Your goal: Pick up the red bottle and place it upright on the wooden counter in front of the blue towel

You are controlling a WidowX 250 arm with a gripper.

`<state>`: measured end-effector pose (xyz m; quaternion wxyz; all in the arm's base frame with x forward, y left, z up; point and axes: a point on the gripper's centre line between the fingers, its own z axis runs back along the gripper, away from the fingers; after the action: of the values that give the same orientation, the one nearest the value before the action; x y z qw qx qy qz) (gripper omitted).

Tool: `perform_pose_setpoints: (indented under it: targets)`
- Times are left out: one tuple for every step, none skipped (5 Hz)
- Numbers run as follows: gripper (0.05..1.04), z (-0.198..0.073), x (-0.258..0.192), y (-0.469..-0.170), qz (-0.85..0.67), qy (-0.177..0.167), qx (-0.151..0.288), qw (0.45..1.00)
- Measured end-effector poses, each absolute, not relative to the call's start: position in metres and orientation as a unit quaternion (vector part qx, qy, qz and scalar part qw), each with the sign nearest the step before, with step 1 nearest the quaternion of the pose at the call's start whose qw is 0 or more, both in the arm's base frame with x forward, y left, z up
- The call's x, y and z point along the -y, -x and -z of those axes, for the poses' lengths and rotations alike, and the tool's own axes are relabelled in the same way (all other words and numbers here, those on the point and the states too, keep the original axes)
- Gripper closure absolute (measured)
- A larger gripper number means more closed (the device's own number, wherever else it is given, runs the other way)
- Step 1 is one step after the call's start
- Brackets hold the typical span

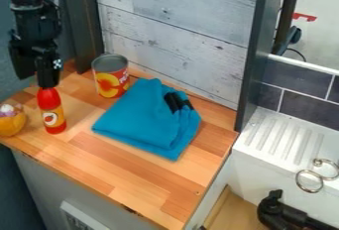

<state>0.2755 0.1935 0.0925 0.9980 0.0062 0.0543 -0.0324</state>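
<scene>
Your gripper (46,80) is right above the upright red sauce bottle (52,112), on the counter (142,174).
There's a tin can (110,79) near the teal cloth (145,120), contents unclear; jaws apart or clamped, I can't tell.

The work surface was a wood countertop (142,182) of joined light and reddish-brown strips, extending from the left edge of the frame to the lower center. A blue cloth (142,117), folded into layers, lay flat near the center, with black sections (175,102) at its upper right part. A red-and-yellow can (110,80) stood upright just beside the cloth, upper left of center. A red bottle (52,115) stood upright at left. A yellow-orange bowl (12,124) sat at the left edge.
</scene>
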Motion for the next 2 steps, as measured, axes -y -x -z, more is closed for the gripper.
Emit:
perform_pose_setpoints:
  targets:
    - [0.133, -0.0903, -0.1928, -0.2756, 0.031, -0.002, -0.057, 0.998]
    - [0.416, -0.0903, -0.1918, -0.2754, 0.032, 0.000, -0.058, 0.998]
